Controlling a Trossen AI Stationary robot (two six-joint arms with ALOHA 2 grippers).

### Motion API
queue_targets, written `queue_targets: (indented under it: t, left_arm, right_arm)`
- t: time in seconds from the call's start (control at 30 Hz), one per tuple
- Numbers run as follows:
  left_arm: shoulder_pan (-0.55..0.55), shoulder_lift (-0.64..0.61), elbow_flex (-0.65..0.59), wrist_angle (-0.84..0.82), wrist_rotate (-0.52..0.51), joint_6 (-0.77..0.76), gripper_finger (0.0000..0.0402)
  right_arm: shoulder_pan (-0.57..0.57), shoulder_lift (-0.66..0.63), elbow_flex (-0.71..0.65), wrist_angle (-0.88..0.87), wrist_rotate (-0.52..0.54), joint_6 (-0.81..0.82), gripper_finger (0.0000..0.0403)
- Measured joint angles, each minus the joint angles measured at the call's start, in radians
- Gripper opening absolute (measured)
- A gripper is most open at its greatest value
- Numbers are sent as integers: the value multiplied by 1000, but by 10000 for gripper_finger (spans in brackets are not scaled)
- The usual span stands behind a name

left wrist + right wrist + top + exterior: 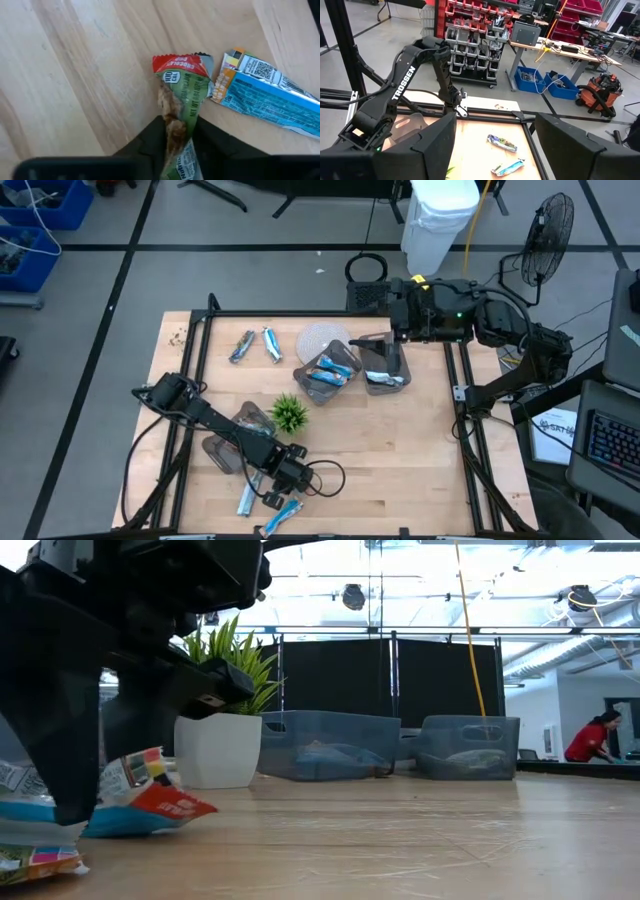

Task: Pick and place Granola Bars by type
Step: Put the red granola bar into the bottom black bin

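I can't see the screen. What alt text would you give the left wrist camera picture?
Two dark fingers pinch a green granola bar with a red end, on a pale wooden table. A blue bar lies beside it, close to the red end.

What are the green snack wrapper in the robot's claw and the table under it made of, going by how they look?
The green granola bar between the left gripper's fingers looks like thin printed plastic or foil film: it creases and has a crimped, zigzag-cut end. The table looks like pale wood with a smooth, faintly glossy finish, going by its grain lines and board seams.
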Motion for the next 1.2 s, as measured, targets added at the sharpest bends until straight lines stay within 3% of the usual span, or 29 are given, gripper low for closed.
queue_targets:
  t: [0.2,0.47,0.77,1.2]
  left_arm:
    - [1,0,0,0,-7,5,19]
    - [16,-49,-1,-70,-49,22,11]
    - [71,-359,-1,-223,-10,-1,10]
    - [100,-831,0,-325,-74,-143,9]
  right_arm:
    - [0,0,0,0,1,0,263]
    - [0,0,0,0,2,0,263]
    - [0,0,0,-1,2,0,263]
    - [0,0,0,-1,34,0,263]
